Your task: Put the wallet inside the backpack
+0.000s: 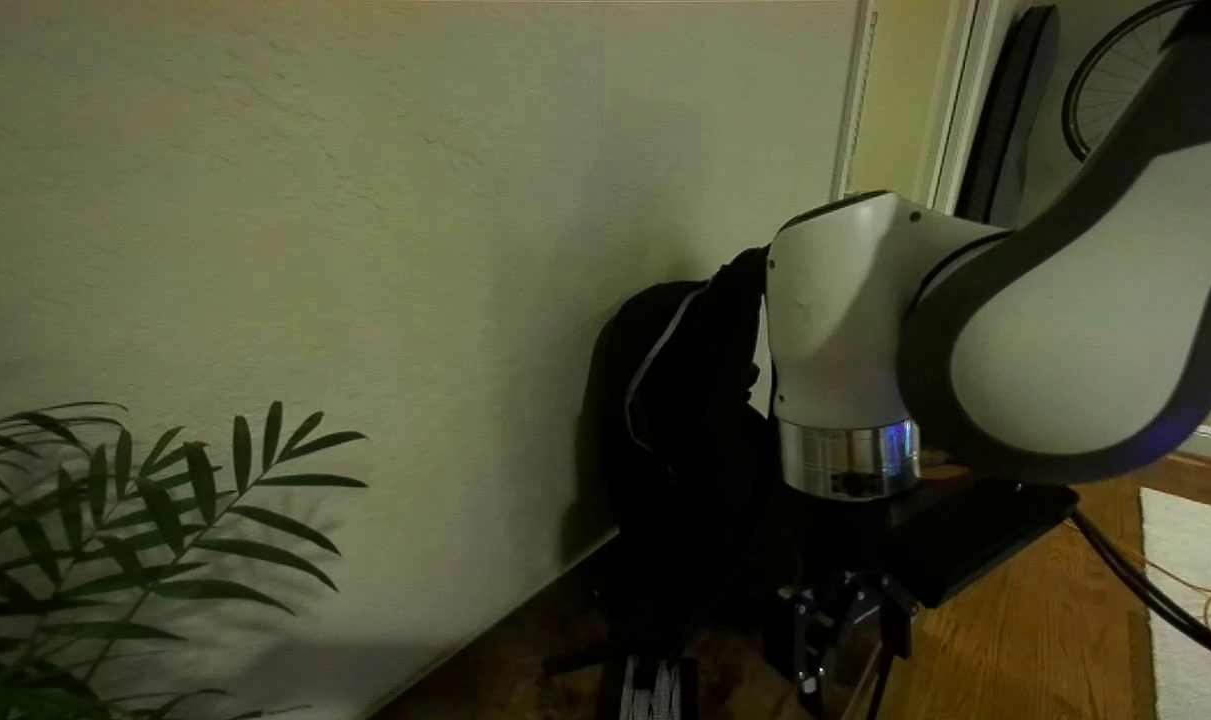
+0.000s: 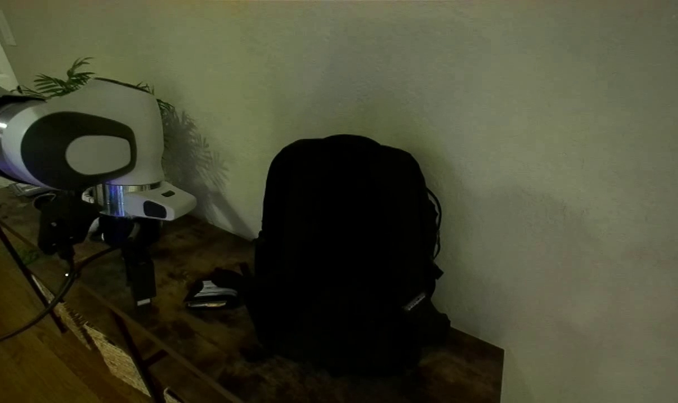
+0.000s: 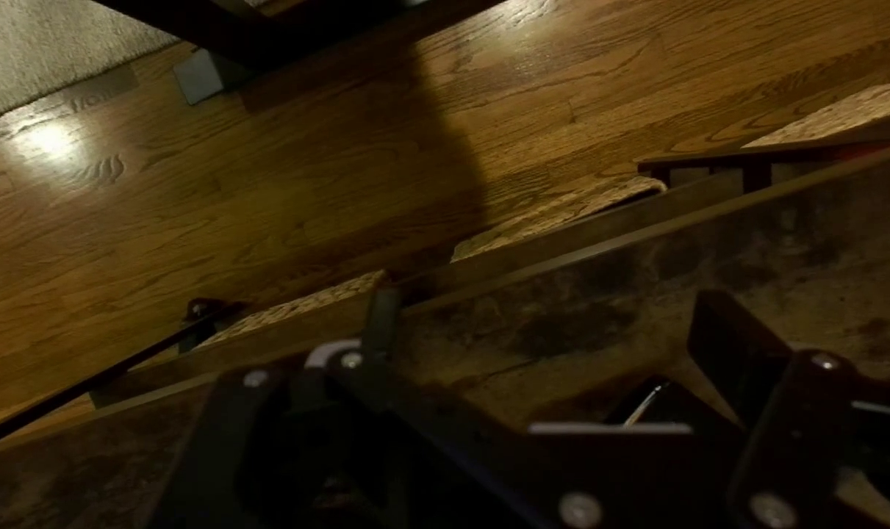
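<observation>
The wallet [image 2: 213, 295] is a small black folded thing with white and yellowish edges, lying on the brown table beside the backpack [image 2: 344, 252]. The backpack is black and stands upright against the wall in both exterior views [image 1: 685, 430]; its opening is too dark to make out. My gripper [image 2: 141, 285] points down, left of the wallet and apart from it. In the wrist view its fingers [image 3: 555, 338] are wide apart with nothing held. A black thing with a bright edge [image 3: 676, 411], likely the wallet, shows partly behind the gripper's linkage.
The mottled brown table [image 2: 204, 336] has a front edge [image 3: 562, 257] above the wooden floor [image 3: 305, 184]. A wall stands behind the backpack. A leafy plant [image 1: 165, 540] is by the wall. A grey striped thing [image 1: 650, 690] sits at the bottom of an exterior view.
</observation>
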`<action>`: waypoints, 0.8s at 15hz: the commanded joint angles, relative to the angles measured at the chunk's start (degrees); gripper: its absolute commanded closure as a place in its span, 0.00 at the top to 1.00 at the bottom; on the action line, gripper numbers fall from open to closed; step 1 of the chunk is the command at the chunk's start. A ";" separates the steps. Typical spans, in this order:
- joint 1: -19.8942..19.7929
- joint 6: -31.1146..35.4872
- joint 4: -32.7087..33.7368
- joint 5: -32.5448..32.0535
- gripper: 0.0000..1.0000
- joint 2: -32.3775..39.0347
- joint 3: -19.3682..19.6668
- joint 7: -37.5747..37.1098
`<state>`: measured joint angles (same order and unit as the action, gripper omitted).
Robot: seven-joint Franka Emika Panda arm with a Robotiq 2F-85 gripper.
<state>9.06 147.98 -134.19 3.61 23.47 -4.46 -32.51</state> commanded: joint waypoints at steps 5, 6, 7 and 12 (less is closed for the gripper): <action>2.48 -0.17 1.83 1.13 1.00 1.76 1.63 -0.57; 2.48 -0.17 1.85 1.13 1.00 1.77 1.65 -0.63; 2.48 -0.17 1.86 1.13 1.00 1.78 1.67 -0.64; 2.82 0.31 7.89 1.73 1.00 9.19 3.24 -2.93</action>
<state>10.41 147.97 -130.39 3.95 27.91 -3.28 -33.87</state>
